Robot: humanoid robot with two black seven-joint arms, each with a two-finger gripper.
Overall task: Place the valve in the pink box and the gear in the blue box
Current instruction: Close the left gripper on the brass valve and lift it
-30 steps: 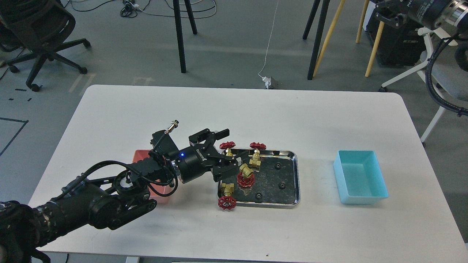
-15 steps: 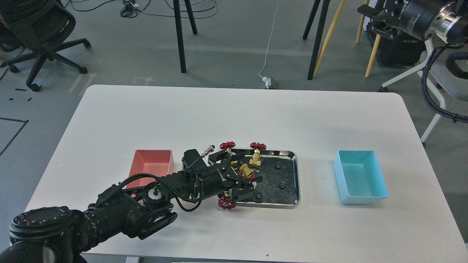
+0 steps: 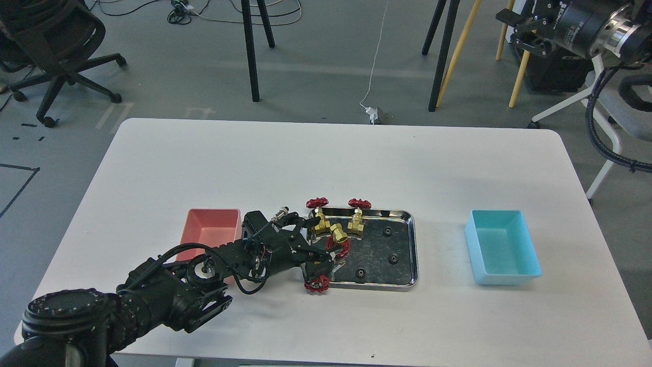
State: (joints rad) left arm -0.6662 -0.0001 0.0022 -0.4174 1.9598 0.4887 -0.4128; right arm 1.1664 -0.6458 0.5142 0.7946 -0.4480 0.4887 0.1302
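Since a second ago my left gripper [image 3: 321, 242] has dropped from above the shiny steel tray [image 3: 402, 282] to its left end. Its jaws now sit spread around the tilted brass valve with the red spoked handwheel [image 3: 338, 239], not yet closed on it. I judge the grasp is imminent. The salmon-pink plastic bin [image 3: 211, 227] lies just left, the cyan-blue plastic bin [image 3: 501, 247] far right, both empty. Tiny black gears [image 3: 393, 259] remain in the tray. My right gripper [image 3: 514, 23] hangs high at far right; state indiscernible.
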